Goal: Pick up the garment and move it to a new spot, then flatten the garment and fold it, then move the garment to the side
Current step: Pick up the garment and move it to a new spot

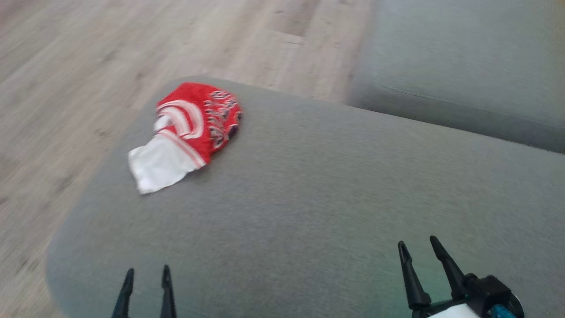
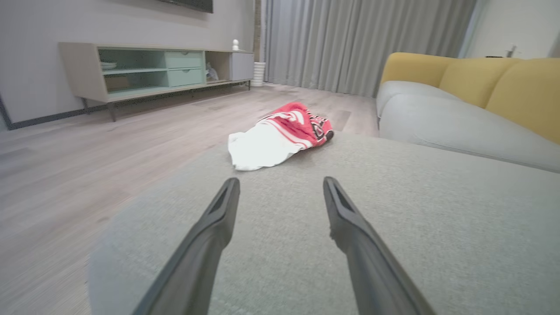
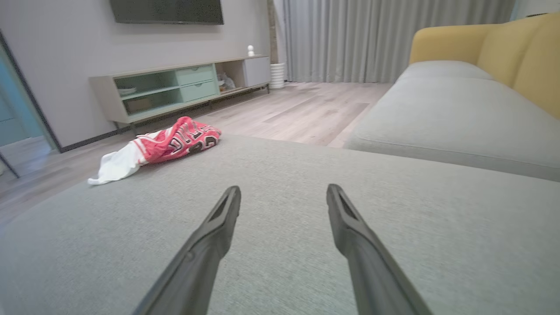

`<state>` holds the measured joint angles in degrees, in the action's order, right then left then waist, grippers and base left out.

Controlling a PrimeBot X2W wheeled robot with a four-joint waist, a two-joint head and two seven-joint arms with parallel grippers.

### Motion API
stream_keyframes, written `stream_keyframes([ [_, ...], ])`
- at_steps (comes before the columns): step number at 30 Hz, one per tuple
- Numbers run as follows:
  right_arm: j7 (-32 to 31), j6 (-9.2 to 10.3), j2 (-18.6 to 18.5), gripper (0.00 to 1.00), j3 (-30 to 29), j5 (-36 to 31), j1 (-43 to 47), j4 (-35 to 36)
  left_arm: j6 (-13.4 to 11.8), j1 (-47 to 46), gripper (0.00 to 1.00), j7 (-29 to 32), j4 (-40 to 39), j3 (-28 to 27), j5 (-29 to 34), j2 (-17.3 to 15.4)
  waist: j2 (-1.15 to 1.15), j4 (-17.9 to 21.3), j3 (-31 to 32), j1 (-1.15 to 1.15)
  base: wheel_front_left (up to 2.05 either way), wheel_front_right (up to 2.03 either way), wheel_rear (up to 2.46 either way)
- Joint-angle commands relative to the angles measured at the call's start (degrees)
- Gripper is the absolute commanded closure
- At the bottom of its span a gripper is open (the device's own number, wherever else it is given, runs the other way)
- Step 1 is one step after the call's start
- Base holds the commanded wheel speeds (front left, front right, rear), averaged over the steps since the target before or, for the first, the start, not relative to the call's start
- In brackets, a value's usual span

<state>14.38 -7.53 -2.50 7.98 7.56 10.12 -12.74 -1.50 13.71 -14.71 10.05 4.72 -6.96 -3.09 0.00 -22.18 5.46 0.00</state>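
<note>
Head view smeared by blur, so print on the garment (image 1: 190, 128) unreadable there. Lies bunched up near the far left corner of the grey sofa seat (image 1: 309, 198), red part farther off, white part nearer the seat's edge. Folded over on itself, so overall shape hard to make out. Touched by neither hand.

Left hand (image 1: 148, 268) cut off by the bottom edge of the head view, two dark fingertips poking up. Spread wide and holding nothing, clearest from its own wrist camera. Points toward the garment, well short of it. Whether fingertips brush the fabric below, cannot tell.

Right hand (image 1: 417, 240) at lower right, wrist partly cropped. Likewise fully spread, nothing between the fingers, well apart from the garment, over bare seat.

From the head: wooden floor (image 1: 66, 88) and a second grey seat (image 1: 463, 66) beyond a gap. From the wrist cameras, sharper and lower: a low cabinet (image 2: 153, 70) against the wall, grey curtains (image 2: 350, 43), yellow back cushions (image 3: 516, 57), bottom of a dark screen (image 3: 166, 11). From the right wrist, dark-edged lettering on the red cloth, too small to read.
</note>
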Motion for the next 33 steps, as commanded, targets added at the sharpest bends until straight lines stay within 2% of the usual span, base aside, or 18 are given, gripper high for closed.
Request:
stream_keyframes([
  [1, 0.62, 0.04, -0.38, 0.00, 1.55, -0.03, -1.82, 1.54, -0.12, -1.46, 0.00, -0.29, -2.37, -2.50, 0.55, 0.22, 0.00, -3.30, -0.40, 0.00, 0.00, 0.00, 0.00],
  [11, 0.62, 0.04, -0.38, 0.00, 1.81, -3.82, -3.32, 0.71, -0.82, -2.95, 0.00, -0.29, -5.48, -6.76, -0.92, 0.22, 0.00, -5.71, -4.64, 0.00, 0.00, 0.00, 0.00],
  [16, 0.62, 0.04, -2.67, 0.00, -0.31, -6.07, -5.07, 2.72, 0.47, -11.11, 0.00, -0.29, -7.65, -8.19, -0.02, 0.18, 0.00, -5.80, -12.04, 0.00, 0.00, 0.00, 0.00],
  [20, 0.62, 0.04, -6.31, 0.00, -1.37, -6.76, -6.40, 4.30, 2.08, -21.32, 0.00, -0.29, -6.97, -8.95, 0.75, -0.36, 0.00, -5.30, -17.48, 0.00, 0.00, 0.00, 0.00],
  [23, 0.62, 0.04, -9.49, 0.00, -2.09, -7.33, -7.23, 5.62, 3.90, -30.10, 0.00, -0.29, -2.80, -8.41, -0.07, -0.43, 0.00, -5.12, -21.47, 0.00, 0.00, 0.00, 0.00],
  [26, 0.62, 0.04, -12.84, 0.00, -2.67, -7.91, -8.52, 6.92, 5.04, -39.21, 0.00, -0.22, 5.47, -7.35, -1.12, -0.46, 0.00, -4.53, -25.07, 0.00, 0.00, 0.00, 0.00],
  [31, 0.62, 0.04, -16.69, 0.00, -4.29, -7.15, -10.56, 9.26, 3.97, -52.34, 0.00, 5.74, 20.91, -6.54, -2.28, -0.42, 0.00, -3.09, -30.22, 0.00, 0.00, 0.00, 0.00],
  [33, 0.62, 0.04, -17.84, 0.00, -4.45, -6.94, -11.08, 9.59, 4.32, -55.75, 0.00, 5.79, 25.71, -6.69, -5.04, -0.10, 0.00, -2.39, -31.35, 0.00, 0.00, 0.00, 0.00],
])
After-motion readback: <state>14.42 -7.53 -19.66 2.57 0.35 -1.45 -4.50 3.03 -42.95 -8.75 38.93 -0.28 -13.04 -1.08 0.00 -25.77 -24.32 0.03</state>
